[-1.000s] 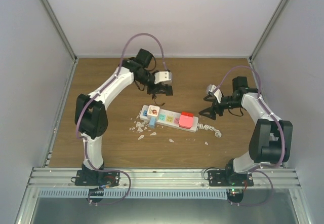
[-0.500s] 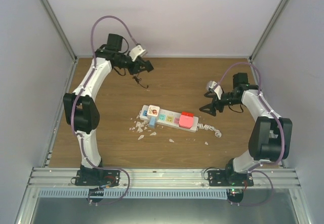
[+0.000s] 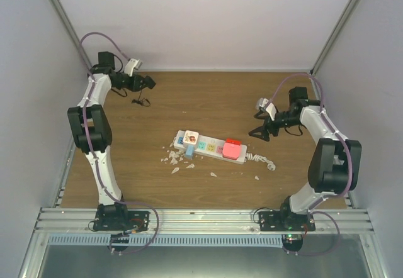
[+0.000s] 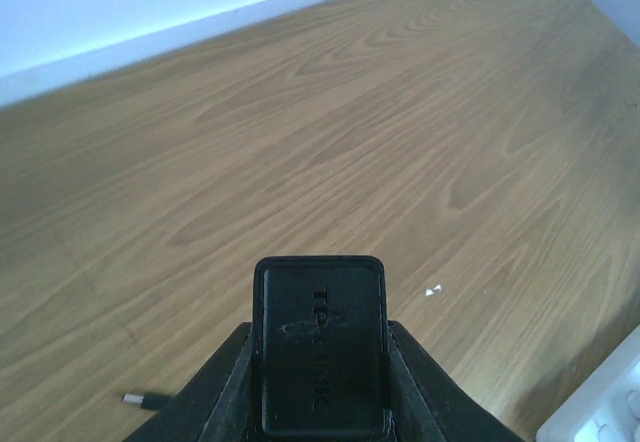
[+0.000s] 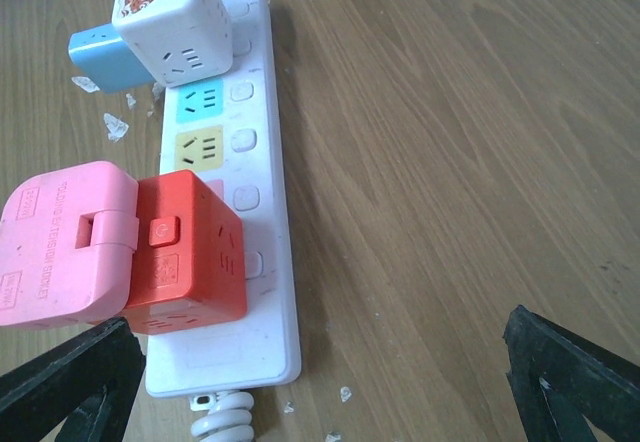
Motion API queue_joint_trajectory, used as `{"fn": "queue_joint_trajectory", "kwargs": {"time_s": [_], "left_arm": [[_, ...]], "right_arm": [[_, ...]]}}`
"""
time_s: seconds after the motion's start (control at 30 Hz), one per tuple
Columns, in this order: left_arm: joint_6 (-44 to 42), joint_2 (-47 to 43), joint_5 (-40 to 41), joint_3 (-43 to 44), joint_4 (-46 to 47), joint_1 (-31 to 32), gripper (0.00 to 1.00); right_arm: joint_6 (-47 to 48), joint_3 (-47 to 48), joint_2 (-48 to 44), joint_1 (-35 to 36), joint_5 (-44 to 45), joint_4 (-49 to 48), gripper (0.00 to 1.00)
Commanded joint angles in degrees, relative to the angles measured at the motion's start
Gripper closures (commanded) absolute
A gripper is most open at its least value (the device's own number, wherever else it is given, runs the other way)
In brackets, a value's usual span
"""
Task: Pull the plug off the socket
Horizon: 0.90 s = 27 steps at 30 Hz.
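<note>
While my left arm stretches long toward the far left corner of the wooden table (image 3: 208,99), its upper link upright and the forearm reaching toward the back wall, my left claw (image 3: 144,82) is pinched narrow on the black plug (image 4: 320,357). That plug is a flat, matte rectangular block with rounded corners and faint raised lettering. A thin dark cord (image 3: 139,102) hangs just below it, and a small metal-tipped end (image 4: 135,399) dangles beside my finger.

My right arm is folded at the elbow, the forearm reaching inward, and my right claw (image 3: 259,129) is spread wide with nothing between its black fingers.

The socket (image 5: 265,142) lies in the middle of the table, well apart from the plug and near my right claw. It is a long, smooth white plastic strip with pastel squares and a coiled white cord (image 5: 225,424) at one end. On it sit a red cube (image 5: 190,252), a pink block (image 5: 60,242) and a white cube (image 5: 165,12); a blue piece (image 5: 95,57) shows beside the white cube. Small white chips (image 3: 171,160) are scattered nearby.
</note>
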<state>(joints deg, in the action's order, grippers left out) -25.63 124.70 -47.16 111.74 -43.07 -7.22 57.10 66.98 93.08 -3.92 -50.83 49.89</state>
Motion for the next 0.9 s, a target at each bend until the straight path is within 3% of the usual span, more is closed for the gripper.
{"fn": "queue_joint_trajectory", "kwargs": {"time_s": [0.0, 0.53, 0.87], "left_arm": [[-0.6, 4.1, -6.5, 3.2, -1.4, -3.1, 0.80], [5.1, 18.4, -8.0, 10.0, 2.4, -11.6, 0.77], [8.4, 23.1, -3.2, 14.1, 5.2, -12.4, 0.54]], "right_arm": [[1.2, 3.0, 1.2, -0.5, 0.6, 2.9, 0.00], [-2.0, 8.6, 3.4, -0.5, 5.1, 3.5, 0.00], [-2.6, 12.0, 4.5, -0.5, 7.1, 4.6, 0.00]]}}
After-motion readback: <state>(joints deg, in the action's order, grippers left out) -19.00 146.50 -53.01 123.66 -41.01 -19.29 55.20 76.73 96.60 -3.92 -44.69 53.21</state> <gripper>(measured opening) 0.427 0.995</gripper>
